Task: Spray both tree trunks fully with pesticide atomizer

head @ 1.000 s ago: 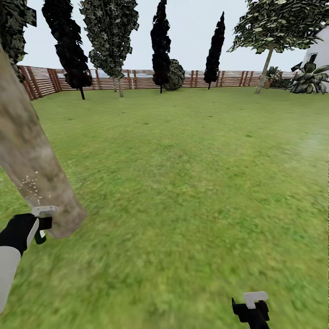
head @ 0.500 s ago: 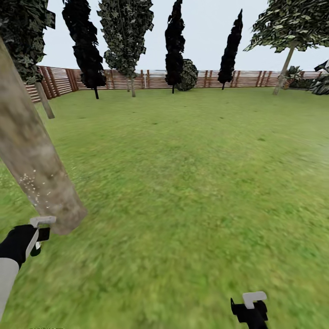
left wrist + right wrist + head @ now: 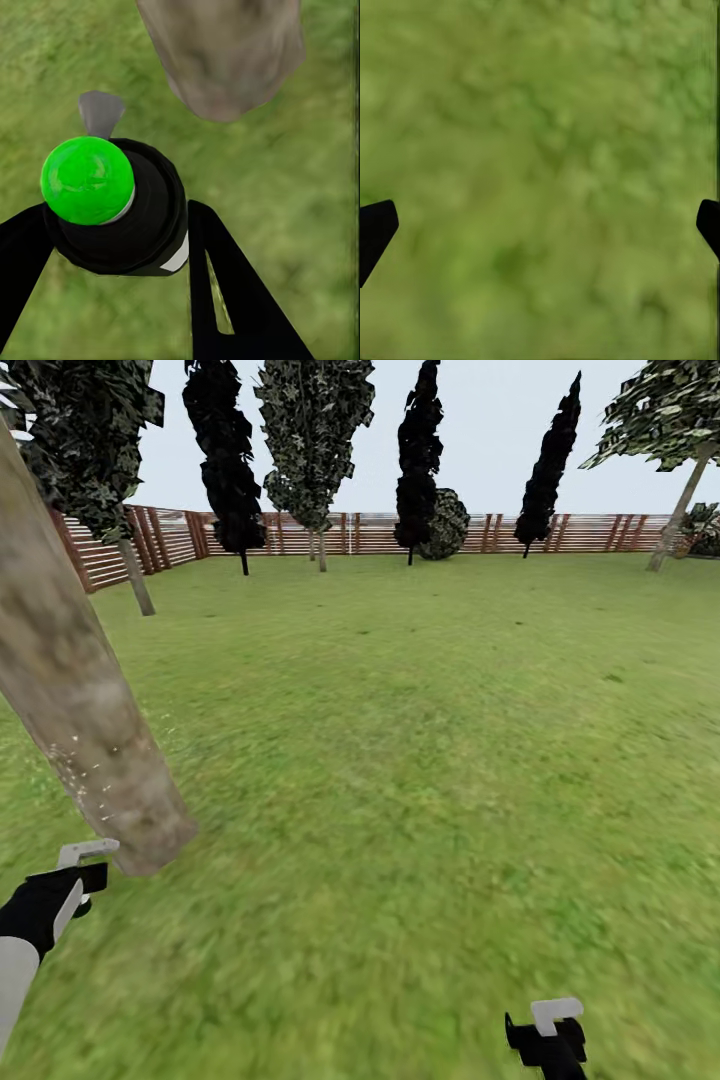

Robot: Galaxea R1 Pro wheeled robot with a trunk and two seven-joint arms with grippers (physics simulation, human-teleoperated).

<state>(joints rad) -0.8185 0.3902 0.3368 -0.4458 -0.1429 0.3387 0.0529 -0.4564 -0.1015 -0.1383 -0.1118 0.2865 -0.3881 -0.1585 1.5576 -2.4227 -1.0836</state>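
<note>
Low at the left of the head view, our left hand (image 3: pixel 85 872) sits just beside the base of the tree trunk (image 3: pixel 75 700), a thick column of mottled grey-beige bark leaning across that side, bare of branches. White specks of pesticide (image 3: pixel 88 785) dot its lower part. From the left wrist view, the hand is pinching the pesticide atomizer (image 3: pixel 120 206): a dark round bottle seen from above, a bright green cap on it here, a sliver of white label at its edge, a grey nozzle pointing toward the trunk foot. One black finger (image 3: pixel 232 292) presses its side; the other lies against the opposite side. Our right hand (image 3: pixel 548 1035) hangs low at the right over open grass, well apart from the trunk; in the right wrist view its two black tips stand wide apart, spread, with blurry green floor (image 3: pixel 540 165) between them. Beyond the lawn runs a reddish-brown slat fence (image 3: pixel 600 532), with narrow black cypress-like trees (image 3: pixel 418 460) before it.
</note>
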